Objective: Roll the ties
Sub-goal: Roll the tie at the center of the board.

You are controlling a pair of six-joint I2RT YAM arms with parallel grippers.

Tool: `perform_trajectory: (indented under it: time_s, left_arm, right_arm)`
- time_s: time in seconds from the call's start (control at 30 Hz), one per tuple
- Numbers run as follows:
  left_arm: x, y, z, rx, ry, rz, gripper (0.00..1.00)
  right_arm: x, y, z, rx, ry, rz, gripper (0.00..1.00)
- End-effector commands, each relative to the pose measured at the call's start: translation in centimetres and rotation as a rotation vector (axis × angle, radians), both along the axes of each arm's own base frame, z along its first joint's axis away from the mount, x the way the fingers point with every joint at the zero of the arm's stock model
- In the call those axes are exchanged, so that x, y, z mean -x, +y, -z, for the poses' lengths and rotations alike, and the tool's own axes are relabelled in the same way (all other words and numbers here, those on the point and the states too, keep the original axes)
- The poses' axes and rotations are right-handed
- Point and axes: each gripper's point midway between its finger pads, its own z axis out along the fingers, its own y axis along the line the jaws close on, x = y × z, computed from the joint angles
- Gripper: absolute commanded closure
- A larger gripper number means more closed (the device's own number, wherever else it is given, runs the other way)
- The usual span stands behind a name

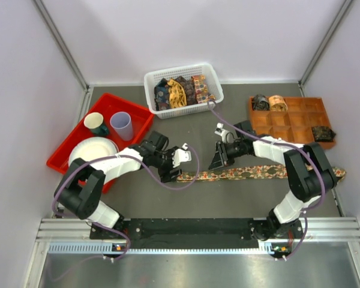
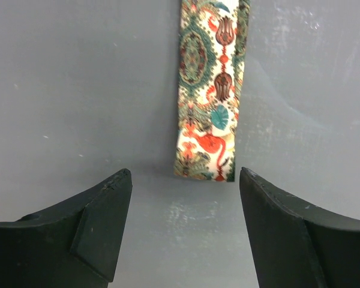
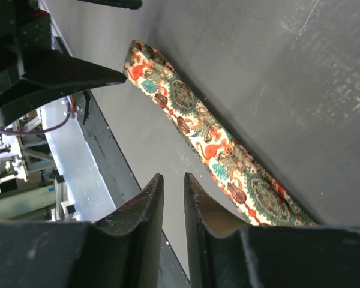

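left gripper (image 2: pixel 185 174): jaws spread, tie (image 2: pixel 207 108) end just ahead, untouched | right gripper (image 3: pixel 173 177): jaws nearly together, narrow gap, pinching nothing, beside tie

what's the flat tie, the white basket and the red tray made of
Flat tie: soft fabric, lying limp with a folded edge and a fine multicolour pattern; possibly silk or polyester. White basket: likely moulded plastic, with lattice walls and a smooth rim. Red tray: probably plastic, with uniform colour and a raised lip.
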Motion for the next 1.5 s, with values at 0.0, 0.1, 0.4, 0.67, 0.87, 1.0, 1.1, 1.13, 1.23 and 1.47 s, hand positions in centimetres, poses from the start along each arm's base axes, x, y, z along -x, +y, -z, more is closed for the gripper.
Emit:
perform_trajectory:
  time_s: [0.0, 0.1, 0.4, 0.67, 0.87, 1.0, 1.1, 1.13, 1.23, 1.47]
  left_arm:
    - [-0.3, -1.0, 0.1, 0.037, -0.024, 0.030, 0.25]
    - [0.3, -0.6, 0.8, 0.021, -0.013, 0.039, 0.27]
    - [1.8, 0.0, 0.7, 0.014, 0.025, 0.032, 0.33]
    - [1.5, -0.6, 1.3, -0.008, 0.029, 0.046, 0.33]
    - [1.2, -0.8, 1.3, -0.024, 0.031, 0.028, 0.48]
    - [0.6, -1.4, 0.0, -0.008, 0.026, 0.005, 0.59]
    - [0.9, -1.7, -1.0, 0.010, 0.030, 0.013, 0.63]
    - [1.0, -1.9, -1.6, 0.017, 0.026, 0.016, 0.64]
    - [1.4, -2.6, -2.4, 0.030, 0.021, 0.035, 0.65]
    - [1.2, -5.2, -3.8, 0.069, 0.022, 0.027, 0.65]
  right_arm:
    - [-0.9, 1.2, 0.7, 0.023, -0.023, 0.010, 0.83]
    - [-0.5, 1.6, 1.4, 0.044, -0.023, -0.005, 0.85]
    - [-0.3, 2.5, 3.5, 0.096, 0.036, -0.022, 0.89]
    - [-0.2, 2.5, 4.7, 0.116, 0.084, 0.003, 0.90]
    - [0.2, 2.2, 5.3, 0.131, 0.099, 0.005, 0.91]
    - [0.3, 2.1, 5.4, 0.134, 0.098, 0.000, 0.91]
    - [0.3, 2.1, 5.4, 0.137, 0.095, -0.001, 0.91]
    - [0.2, 2.1, 5.4, 0.137, 0.092, -0.001, 0.91]
    - [0.2, 2.1, 5.3, 0.136, 0.091, -0.007, 0.91]
    - [0.3, 2.2, 3.5, 0.113, 0.063, -0.025, 0.87]
